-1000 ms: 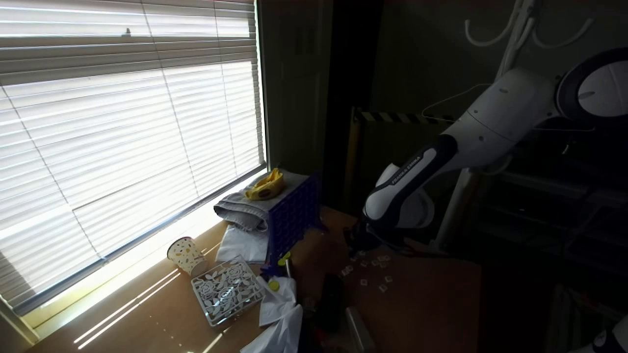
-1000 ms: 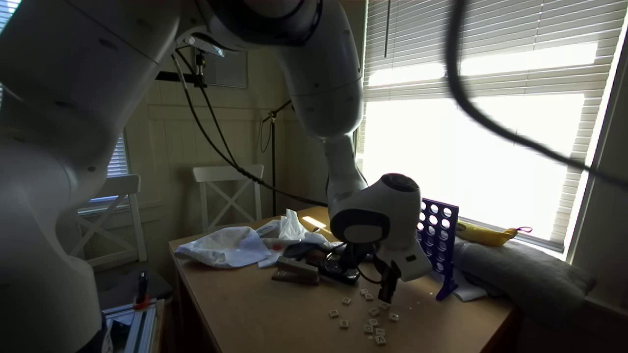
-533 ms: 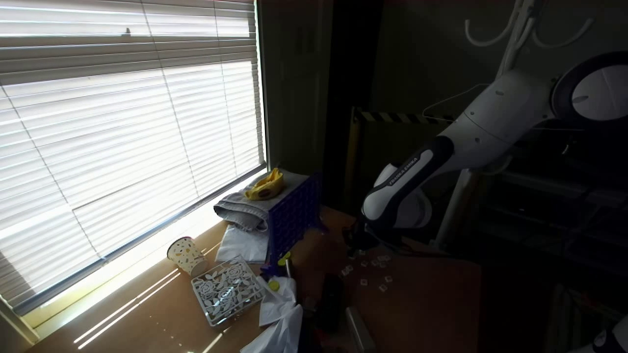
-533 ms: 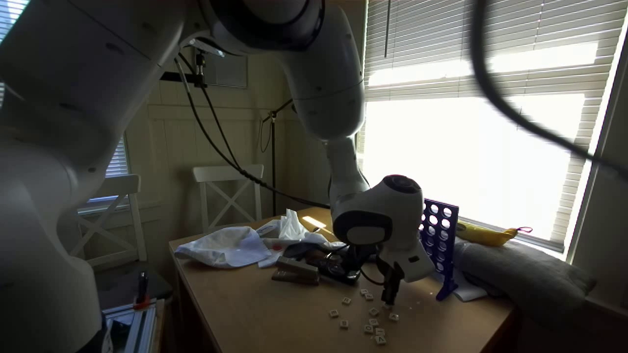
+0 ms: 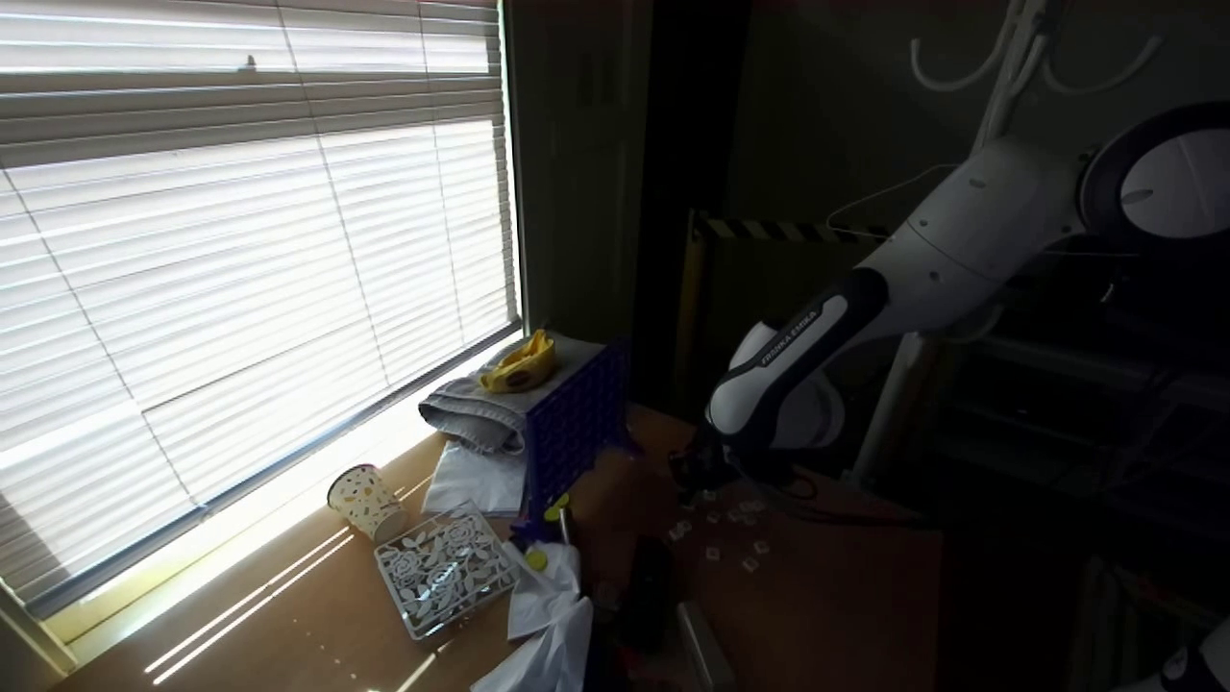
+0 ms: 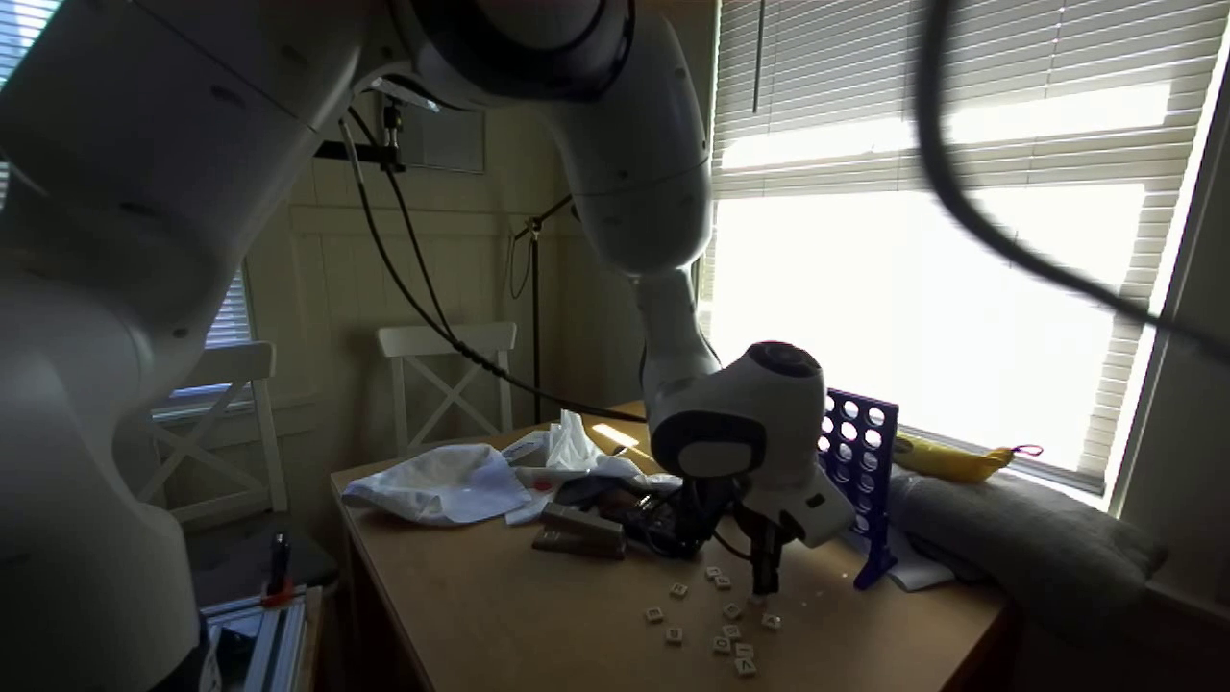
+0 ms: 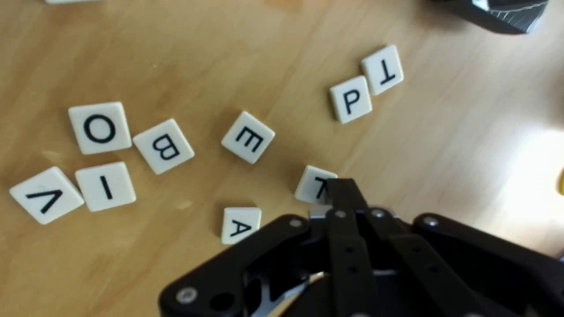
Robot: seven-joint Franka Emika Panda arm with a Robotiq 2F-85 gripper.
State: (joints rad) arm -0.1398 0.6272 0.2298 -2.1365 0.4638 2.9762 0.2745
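Observation:
My gripper (image 7: pixel 346 193) points down at the wooden table with its black fingers together; I see nothing held between them. Its tip partly covers a white letter tile (image 7: pixel 308 187); I cannot tell whether they touch. The gripper also shows in both exterior views (image 5: pixel 687 488) (image 6: pixel 766 577), just above the scattered tiles. An A tile (image 7: pixel 241 224) lies close beside it. An E tile (image 7: pixel 248 137) lies farther off, and P (image 7: pixel 351 99) and T (image 7: pixel 383 70) tiles touch. O (image 7: pixel 99 128), B (image 7: pixel 163 145), I (image 7: pixel 105 186) and V (image 7: pixel 46 195) tiles lie grouped at left.
A purple grid frame (image 6: pixel 858 466) stands beside the gripper. Behind it, a yellow banana-shaped pouch (image 6: pixel 951 459) rests on a folded grey towel (image 6: pixel 1019 519). A grey block-like object (image 6: pixel 579 531) and white cloth (image 6: pixel 437 485) lie on the table. A cup (image 5: pixel 365 502) and white rack (image 5: pixel 447 567) sit near the window.
The gripper has moved slightly over the last second, shifting a little sideways and turning slightly near the partly covered tile. The fingers stand more upright now. The other tiles look unmoved.

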